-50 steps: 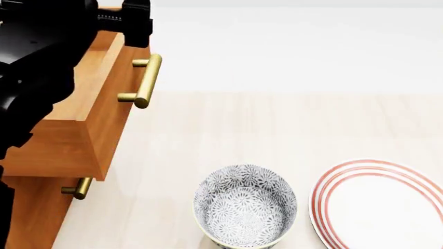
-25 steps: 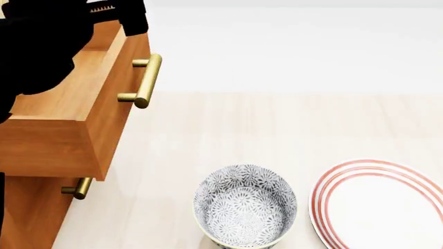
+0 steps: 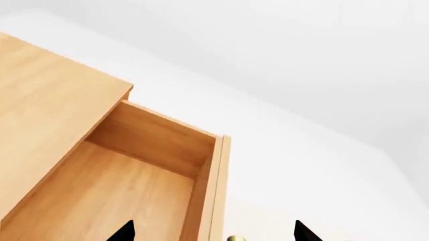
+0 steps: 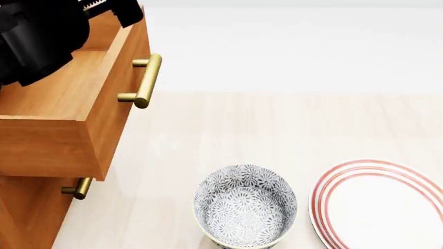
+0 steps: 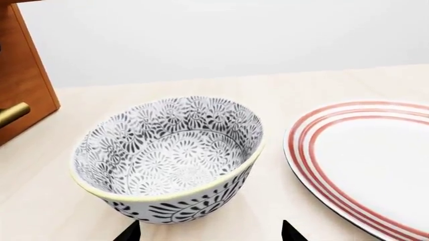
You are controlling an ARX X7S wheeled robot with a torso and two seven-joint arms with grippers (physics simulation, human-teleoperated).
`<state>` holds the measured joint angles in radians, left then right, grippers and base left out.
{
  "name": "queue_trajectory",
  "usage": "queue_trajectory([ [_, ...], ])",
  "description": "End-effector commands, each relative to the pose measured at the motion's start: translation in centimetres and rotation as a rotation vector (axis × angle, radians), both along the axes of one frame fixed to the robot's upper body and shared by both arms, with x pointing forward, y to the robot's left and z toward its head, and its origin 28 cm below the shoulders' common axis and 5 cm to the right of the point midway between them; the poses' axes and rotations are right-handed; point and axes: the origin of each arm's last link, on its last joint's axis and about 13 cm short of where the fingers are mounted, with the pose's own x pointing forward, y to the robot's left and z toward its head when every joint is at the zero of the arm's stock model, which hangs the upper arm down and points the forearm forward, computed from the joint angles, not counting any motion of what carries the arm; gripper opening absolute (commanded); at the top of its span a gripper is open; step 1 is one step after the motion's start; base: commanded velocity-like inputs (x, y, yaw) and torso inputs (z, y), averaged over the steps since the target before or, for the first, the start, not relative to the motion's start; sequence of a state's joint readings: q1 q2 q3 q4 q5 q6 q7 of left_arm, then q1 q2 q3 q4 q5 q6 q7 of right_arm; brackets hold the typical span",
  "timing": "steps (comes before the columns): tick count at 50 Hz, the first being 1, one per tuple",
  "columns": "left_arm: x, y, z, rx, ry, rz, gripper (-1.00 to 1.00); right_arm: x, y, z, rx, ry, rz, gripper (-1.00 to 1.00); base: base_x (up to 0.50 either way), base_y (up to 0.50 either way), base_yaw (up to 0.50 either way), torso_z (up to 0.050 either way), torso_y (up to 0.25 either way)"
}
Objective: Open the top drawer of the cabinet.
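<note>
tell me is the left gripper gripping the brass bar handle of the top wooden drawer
No, the brass bar handle stands free, with the left gripper up by the drawer's far end.

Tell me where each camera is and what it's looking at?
Head view: up on the robot's head, looking down at the pulled-out top drawer, bowl and plate; the black left arm shows.
Left wrist view: near the left gripper, facing into the drawer's empty inside; two black jaw tips show, apart.
Right wrist view: near the right gripper, facing the bowl and plate; two jaw tips show, apart.
Shared: head and right wrist views both see the bowl, the plate and a brass lower handle.
</note>
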<state>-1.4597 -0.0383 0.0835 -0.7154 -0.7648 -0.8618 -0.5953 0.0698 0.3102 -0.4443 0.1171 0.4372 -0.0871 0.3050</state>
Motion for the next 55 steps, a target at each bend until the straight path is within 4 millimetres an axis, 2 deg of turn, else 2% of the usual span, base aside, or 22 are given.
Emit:
queue_trajectory([
  [1,0.1,-0.6,0.2,-0.110,0.028,-0.021,1.00,0.3,0.1,0.2,0.014,-0.013,0.005,1.00,0.00,0.00,0.00,0.000,0.000],
  [18,0.6,0.0,-0.5,-0.172,0.077,0.022,1.00,0.2,0.2,0.0,0.014,-0.005,0.013,1.00,0.00,0.00,0.00,0.000,0.000],
  [42,0.6,-0.4,-1.1,-0.373,0.146,-0.064,1.00,0.2,0.2,0.0,0.013,-0.004,0.018,1.00,0.00,0.00,0.00,0.000,0.000],
  [55,0.7,-0.3,-1.2,-0.420,0.154,-0.079,1.00,0.1,0.2,0.0,0.013,-0.002,0.017,1.00,0.00,0.00,0.00,0.000,0.000],
])
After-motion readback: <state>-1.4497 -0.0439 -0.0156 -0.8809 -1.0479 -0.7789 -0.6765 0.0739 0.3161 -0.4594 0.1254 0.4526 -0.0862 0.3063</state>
